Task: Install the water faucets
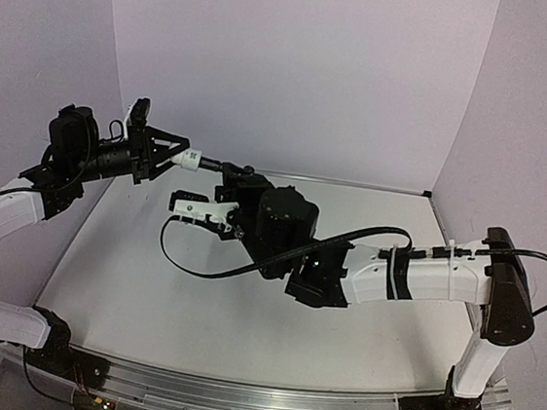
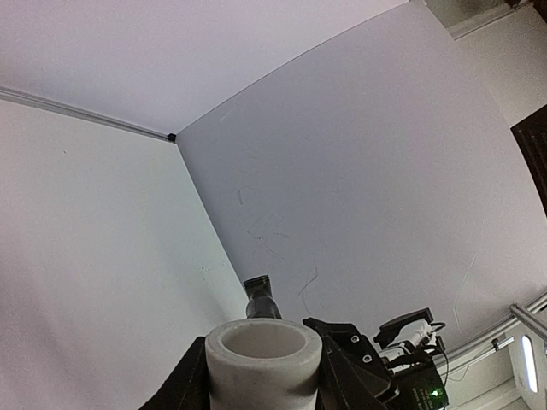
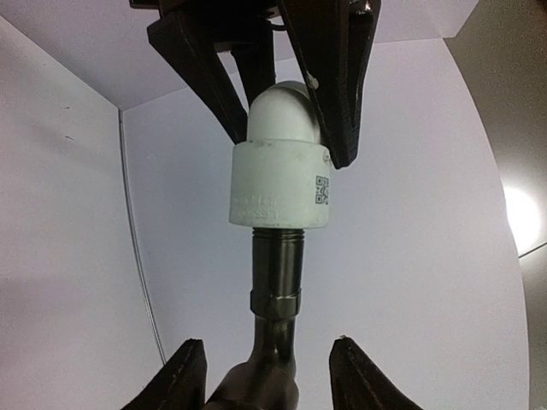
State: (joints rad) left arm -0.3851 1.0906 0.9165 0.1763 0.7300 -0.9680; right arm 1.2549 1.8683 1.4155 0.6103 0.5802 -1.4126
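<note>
Aloft at ten o'clock, the stubby white cylindrical fitting (image 3: 278,184) was clamped by the left gripper (image 1: 176,154). The dark threaded metal tap (image 3: 275,269) entering it was shown best by the right wrist view; the right gripper's (image 3: 267,346) hold could not be told.

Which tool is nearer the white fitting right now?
Left. The left tool grips the fitting at its rounded end; the right tool straddles the tap entering its other end.
</note>
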